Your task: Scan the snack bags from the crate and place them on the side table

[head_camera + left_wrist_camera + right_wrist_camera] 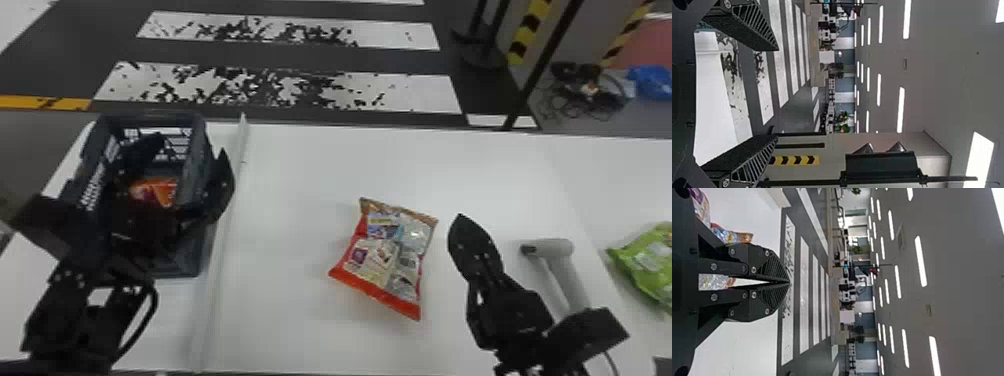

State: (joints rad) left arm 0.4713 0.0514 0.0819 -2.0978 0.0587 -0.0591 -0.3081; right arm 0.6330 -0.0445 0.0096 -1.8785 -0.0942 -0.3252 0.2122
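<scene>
Coming in from the bottom edge, the two black arms are lying nearest; the left gripper (192, 143) is hanging over the crate (186, 267), one finger toward the inside, the other by the side wall nearest the middle of the tabletop (285, 320); in the left wrist view the left gripper (777, 94) is showing its fingers wide apart. Over the tabletop's right part the right gripper (460, 220) is pointing forward; in the right wrist view the right gripper (788, 282) is holding its fingers closed, tip against tip.

Just beside it a grey handheld scanner (550, 247) is resting, its handle running behind the right arm; between the grippers a red-edged snack bag (385, 255) is lying on the tabletop, its back panel carrying small pictures and blocks of print too blurred to read; near the right edge a green snack bag (650, 260) is lying on the white surface past a faint seam, its markings also blurring. Down in the crate an orange snack bag (162, 189) is sitting partly hidden, pale lettering showing on it.

Farther off, broad white stripes (280, 90) are crossing the dark floor; cables (590, 95) are lying tangled near yellow-and-black striped posts (529, 30).
</scene>
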